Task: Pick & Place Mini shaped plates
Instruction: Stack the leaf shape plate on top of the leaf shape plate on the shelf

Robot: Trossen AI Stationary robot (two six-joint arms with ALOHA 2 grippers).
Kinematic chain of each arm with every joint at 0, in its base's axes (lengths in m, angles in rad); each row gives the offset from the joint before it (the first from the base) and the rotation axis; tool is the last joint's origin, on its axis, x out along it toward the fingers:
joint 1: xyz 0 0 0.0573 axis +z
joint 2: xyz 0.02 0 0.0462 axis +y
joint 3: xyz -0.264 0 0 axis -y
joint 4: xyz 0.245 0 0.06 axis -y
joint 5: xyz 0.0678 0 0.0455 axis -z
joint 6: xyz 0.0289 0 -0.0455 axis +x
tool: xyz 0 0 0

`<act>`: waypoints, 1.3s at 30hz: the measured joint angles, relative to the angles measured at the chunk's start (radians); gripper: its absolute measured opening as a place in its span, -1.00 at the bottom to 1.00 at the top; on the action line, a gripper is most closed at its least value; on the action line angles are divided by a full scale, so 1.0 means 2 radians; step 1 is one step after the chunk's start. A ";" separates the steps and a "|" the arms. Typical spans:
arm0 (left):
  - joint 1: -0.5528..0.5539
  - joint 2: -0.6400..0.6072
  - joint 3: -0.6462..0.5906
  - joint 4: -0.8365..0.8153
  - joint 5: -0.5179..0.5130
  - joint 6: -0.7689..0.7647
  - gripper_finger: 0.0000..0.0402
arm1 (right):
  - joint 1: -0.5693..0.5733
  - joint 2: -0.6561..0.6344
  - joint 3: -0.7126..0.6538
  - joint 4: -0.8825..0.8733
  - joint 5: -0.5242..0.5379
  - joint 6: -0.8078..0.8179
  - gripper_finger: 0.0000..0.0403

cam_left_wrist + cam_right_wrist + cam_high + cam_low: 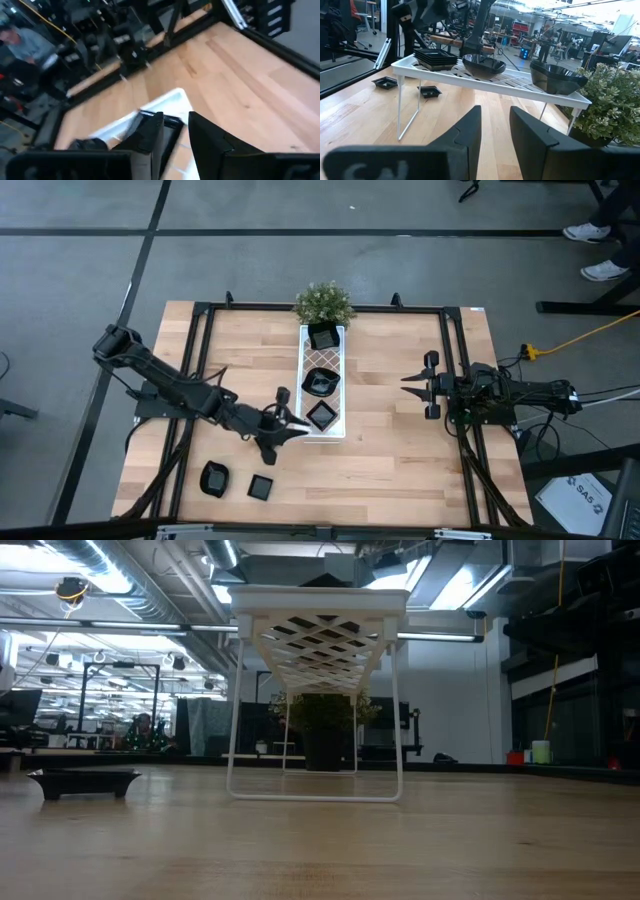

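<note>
Left gripper (290, 423), jaws parted and empty, hovers at the white tray (340, 385)'s 7 o'clock corner beside a square plate (321, 416) apparently just stacked; right gripper (412, 385) waits at 3 o'clock, slightly open.

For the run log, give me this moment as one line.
left gripper: open, at near end of white tray | square plates: stacked on tray | right gripper: open, empty, waiting right | three plates on table

— Where's the left arm?
— Stretched from mid-left toward centre, left gripper (290, 425) just below the middle, jaws apart, nothing between them.
— And the right?
— Right gripper (411, 384) at centre-right — fingers parted, empty.
</note>
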State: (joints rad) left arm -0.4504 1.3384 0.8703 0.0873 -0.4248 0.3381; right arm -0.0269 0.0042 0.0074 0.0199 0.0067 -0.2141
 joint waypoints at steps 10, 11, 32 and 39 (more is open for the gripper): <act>-0.056 -0.003 0.000 -0.106 -0.028 -0.170 -0.58 | 0.000 0.000 0.000 0.000 0.000 0.000 -0.49; -0.063 -0.003 0.000 -0.111 -0.024 -0.186 -0.58 | 0.000 0.000 0.000 0.000 0.000 0.000 -0.49; -0.162 -0.003 0.000 -0.113 0.181 -0.645 -0.62 | 0.000 0.000 0.000 0.000 0.000 0.000 -0.49; -0.177 -0.003 0.000 -0.129 0.255 -0.822 -0.62 | 0.000 0.000 0.000 0.000 0.000 0.000 -0.49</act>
State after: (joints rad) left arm -0.8044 1.3327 0.8709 -0.1698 0.0850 -1.3055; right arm -0.0269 0.0040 0.0074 0.0200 0.0067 -0.2140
